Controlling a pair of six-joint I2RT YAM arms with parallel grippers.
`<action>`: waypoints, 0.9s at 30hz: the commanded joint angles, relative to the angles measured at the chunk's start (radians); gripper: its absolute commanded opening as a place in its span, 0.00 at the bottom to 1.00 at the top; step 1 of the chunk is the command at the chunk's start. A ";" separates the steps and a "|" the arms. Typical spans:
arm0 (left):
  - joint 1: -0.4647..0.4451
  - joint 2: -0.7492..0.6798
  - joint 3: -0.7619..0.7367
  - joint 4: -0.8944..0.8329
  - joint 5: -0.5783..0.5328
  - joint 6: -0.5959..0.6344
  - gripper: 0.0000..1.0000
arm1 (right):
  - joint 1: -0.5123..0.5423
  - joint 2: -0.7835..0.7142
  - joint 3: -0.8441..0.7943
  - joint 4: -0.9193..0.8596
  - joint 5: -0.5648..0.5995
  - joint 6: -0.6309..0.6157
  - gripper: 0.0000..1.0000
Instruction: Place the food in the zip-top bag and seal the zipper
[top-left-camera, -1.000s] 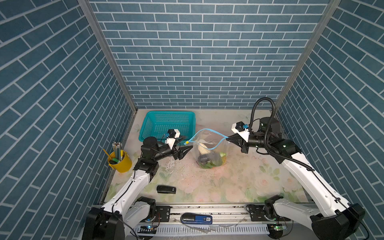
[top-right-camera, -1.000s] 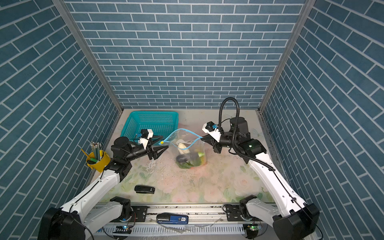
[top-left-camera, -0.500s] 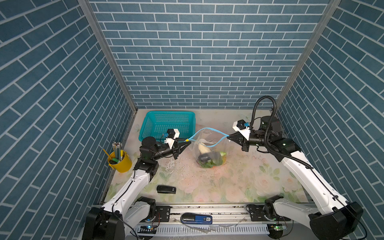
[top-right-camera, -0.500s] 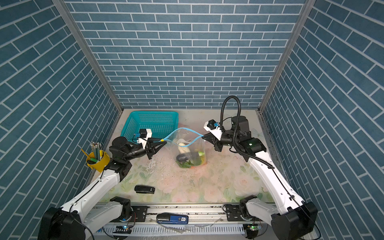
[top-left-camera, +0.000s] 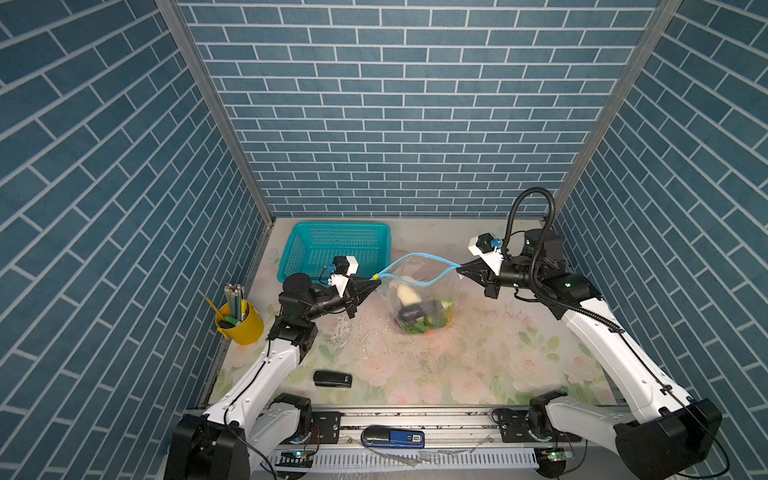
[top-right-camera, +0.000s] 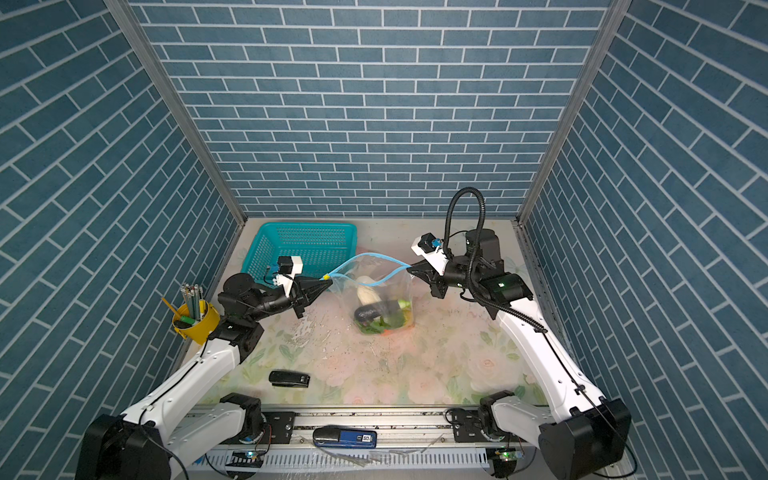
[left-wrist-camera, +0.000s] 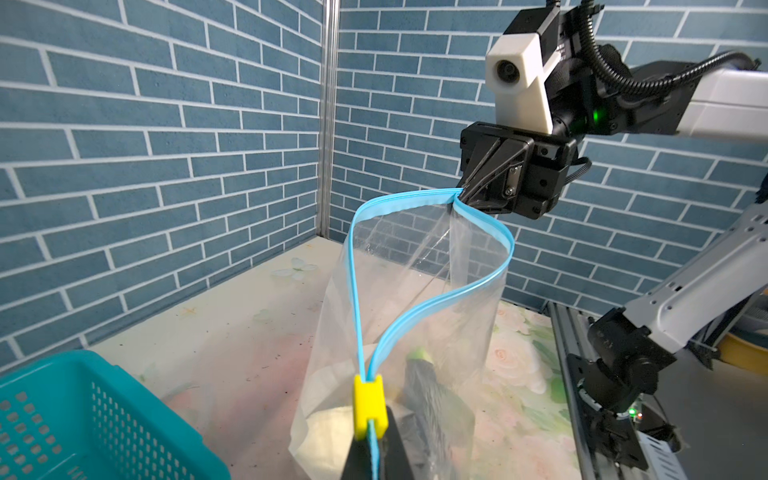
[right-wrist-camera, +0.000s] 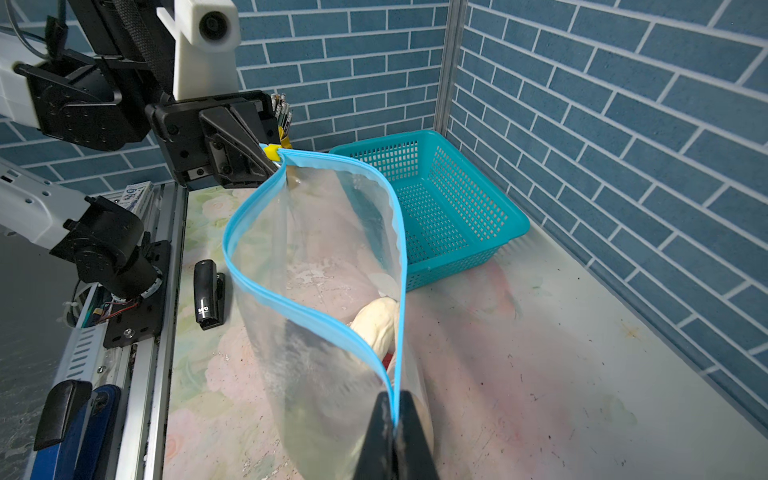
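Note:
The clear zip-top bag hangs between my two grippers, its bottom resting on the table. Its mouth gapes in a loop of light blue zipper. The food lies in the bag's bottom: a long pale vegetable, a dark eggplant and green-orange pieces. My left gripper is shut on the zipper strip right behind the yellow slider. My right gripper is shut on the zipper's opposite end, as the right wrist view shows. Both top views show the bag stretched between them.
A teal mesh basket stands at the back left, just behind my left gripper. A yellow cup of pencils sits by the left wall. A black stapler lies near the front edge. A blue-black device rests on the front rail.
My left gripper has moved slightly up to the slider end of the zipper and shut on it. The right gripper kept its hold, and the bag's mouth has drawn a little flatter.

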 joint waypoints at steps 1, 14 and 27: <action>0.002 -0.009 0.037 -0.005 0.010 -0.011 0.02 | -0.007 0.001 0.060 0.017 -0.016 0.009 0.00; -0.048 -0.038 0.225 -0.321 0.049 0.161 0.00 | -0.008 -0.003 0.142 -0.100 -0.121 -0.032 0.43; -0.118 0.034 0.367 -0.451 0.125 0.237 0.00 | 0.208 0.208 0.499 -0.350 -0.151 -0.246 0.61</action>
